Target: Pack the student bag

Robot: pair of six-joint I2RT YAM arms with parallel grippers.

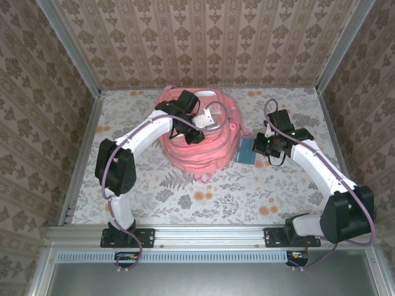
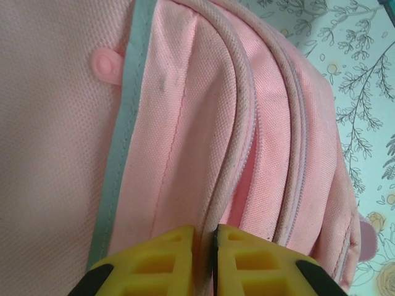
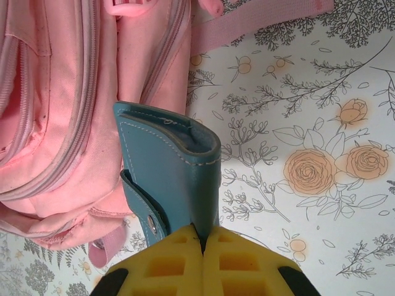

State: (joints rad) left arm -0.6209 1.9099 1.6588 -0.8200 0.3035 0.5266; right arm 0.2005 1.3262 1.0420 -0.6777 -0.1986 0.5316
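The student bag [image 1: 207,154] is seen slumped at the middle of the far half of the surface [image 1: 185,197], and the opening of a pocket is judged to be the step in hand. The left end effector [image 2: 207,243] is pinched nearly together on a piped seam [image 2: 233,117] of the bag, beside a zip [image 2: 251,148] that is open. The right end effector [image 3: 203,240] is clamped on one edge of a dark-blue booklet [image 3: 176,179], which is held upright just beside the bag's right flank. Nothing can be called packed: one of the pockets in view is unzipped, but their contents are hidden. Next, the unzipped pocket has to be held agape, so that the booklet can be slid in edge-first.
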